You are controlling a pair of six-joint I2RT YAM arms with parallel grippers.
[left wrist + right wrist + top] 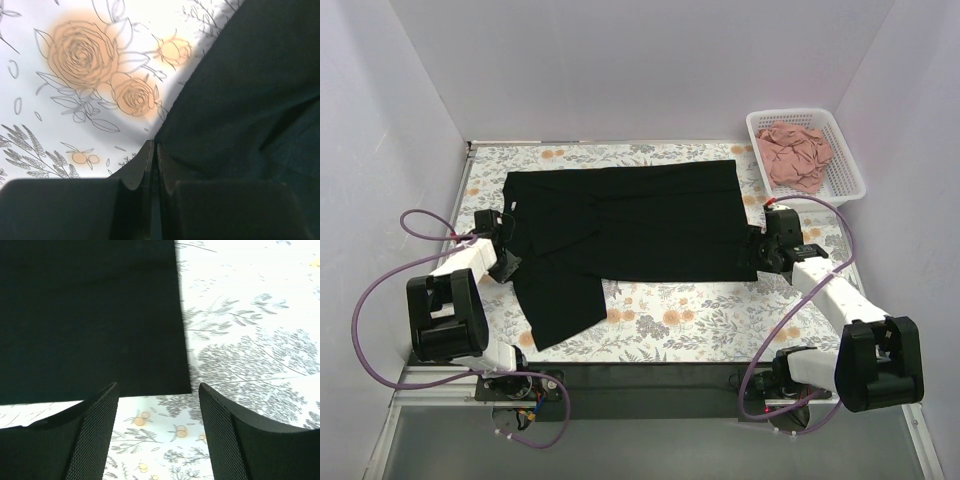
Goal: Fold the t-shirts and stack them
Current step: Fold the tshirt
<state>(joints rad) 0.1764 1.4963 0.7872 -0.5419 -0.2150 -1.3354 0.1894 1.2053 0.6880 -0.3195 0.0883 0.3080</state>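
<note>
Folding under way: black t-shirt [630, 215] lies with its far side and sleeve folded in; left gripper [153, 150] clamped, apparently on its edge; right gripper [159, 387] wide, empty, beside its corner; pink t-shirt [796, 155] beyond, in basket [848, 155].

Twin robot arms in white and black, with purple cabling.
The left arm [460, 262] and right arm [825, 290] share one build: boxy white links set between bulky black joint housings, each fed by a looping purple cable [356, 320] that runs down to its base. The left gripper [153, 147] has smooth matte-black fingers tapering to thin tips. The right gripper [158, 387] has curved black fingers [95, 440] whose inner faces carry a fine mesh texture.
</note>
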